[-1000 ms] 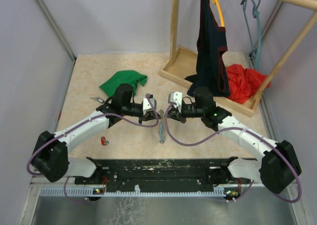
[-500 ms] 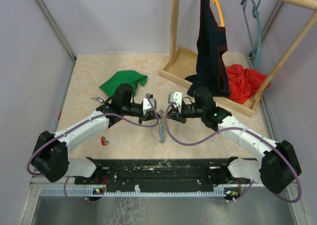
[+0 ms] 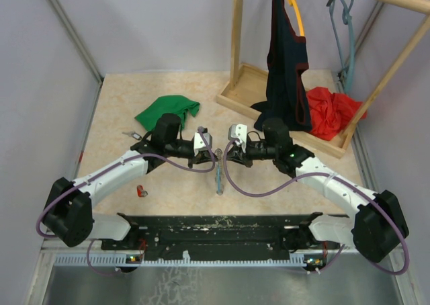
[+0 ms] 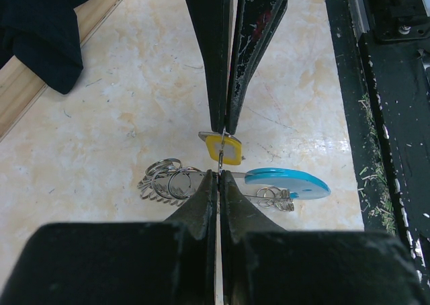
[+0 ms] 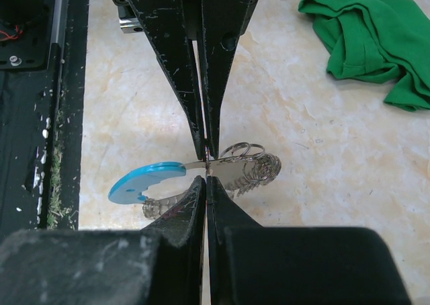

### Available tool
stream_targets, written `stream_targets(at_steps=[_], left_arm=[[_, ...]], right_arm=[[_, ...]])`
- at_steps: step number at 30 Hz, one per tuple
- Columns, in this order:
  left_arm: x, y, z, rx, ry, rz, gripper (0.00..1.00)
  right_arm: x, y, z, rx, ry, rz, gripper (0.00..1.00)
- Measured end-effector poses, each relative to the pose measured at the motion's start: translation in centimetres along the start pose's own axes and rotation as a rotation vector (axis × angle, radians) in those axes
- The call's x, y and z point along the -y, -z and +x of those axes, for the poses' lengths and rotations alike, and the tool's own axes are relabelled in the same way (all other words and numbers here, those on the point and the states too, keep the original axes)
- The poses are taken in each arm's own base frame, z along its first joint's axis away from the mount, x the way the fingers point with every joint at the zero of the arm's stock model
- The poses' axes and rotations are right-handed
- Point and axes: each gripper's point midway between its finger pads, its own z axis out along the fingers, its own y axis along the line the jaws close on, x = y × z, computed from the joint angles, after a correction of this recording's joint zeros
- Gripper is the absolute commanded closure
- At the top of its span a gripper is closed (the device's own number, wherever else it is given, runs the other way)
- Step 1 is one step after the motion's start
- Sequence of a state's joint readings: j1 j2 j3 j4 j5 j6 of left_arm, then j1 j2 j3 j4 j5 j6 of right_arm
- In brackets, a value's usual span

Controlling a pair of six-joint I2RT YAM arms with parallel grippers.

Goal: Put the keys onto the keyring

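left gripper [image 4: 218,175] pinched shut, apparently on keyring [image 4: 282,182] (silvery part) | right gripper [image 4: 225,127] clamping yellow key [image 4: 225,150] | tips just beside each other

The table [image 3: 121,103] was beige with a faint marbled pattern, and the walls [image 3: 168,23] were pale lilac-grey. The keyring [image 4: 289,182] had a light blue part and silvery rings. 1 key [image 4: 225,149] had a yellow head; a second key [image 3: 142,191], lying on the table, was red. The cloth [image 3: 168,111] was plain green. On the pale wooden rack [image 3: 236,36], a dark navy garment [image 3: 282,83] with red edging hung from an orange hanger [image 3: 300,16], beside a teal hanger [image 3: 346,23] and a red cloth [image 3: 331,111]. The 2 arms [image 3: 114,170] were white with black joints and purple cables.
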State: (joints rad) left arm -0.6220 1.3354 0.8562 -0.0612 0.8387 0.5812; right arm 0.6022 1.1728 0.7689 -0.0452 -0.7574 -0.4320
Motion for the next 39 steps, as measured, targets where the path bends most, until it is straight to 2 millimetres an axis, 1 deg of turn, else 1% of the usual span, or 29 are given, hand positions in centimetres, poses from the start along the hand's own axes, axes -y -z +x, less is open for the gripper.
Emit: stream_targets(at_steps=[25, 32, 39], left_arm=[[0.21, -0.02, -0.06, 0.004, 0.002, 0.011, 1.0], [0.27, 0.01, 0.01, 0.002, 0.006, 0.013, 1.0], [0.67, -0.07, -0.16, 0.014, 0.006, 0.036, 1.0]], right_arm=[[-0.13, -0.11, -0.02, 0.001, -0.003, -0.004, 1.0], [-0.05, -0.33, 0.24, -0.004, 0.001, -0.007, 1.0], [-0.5, -0.79, 0.5, -0.009, 0.006, -0.031, 1.0]])
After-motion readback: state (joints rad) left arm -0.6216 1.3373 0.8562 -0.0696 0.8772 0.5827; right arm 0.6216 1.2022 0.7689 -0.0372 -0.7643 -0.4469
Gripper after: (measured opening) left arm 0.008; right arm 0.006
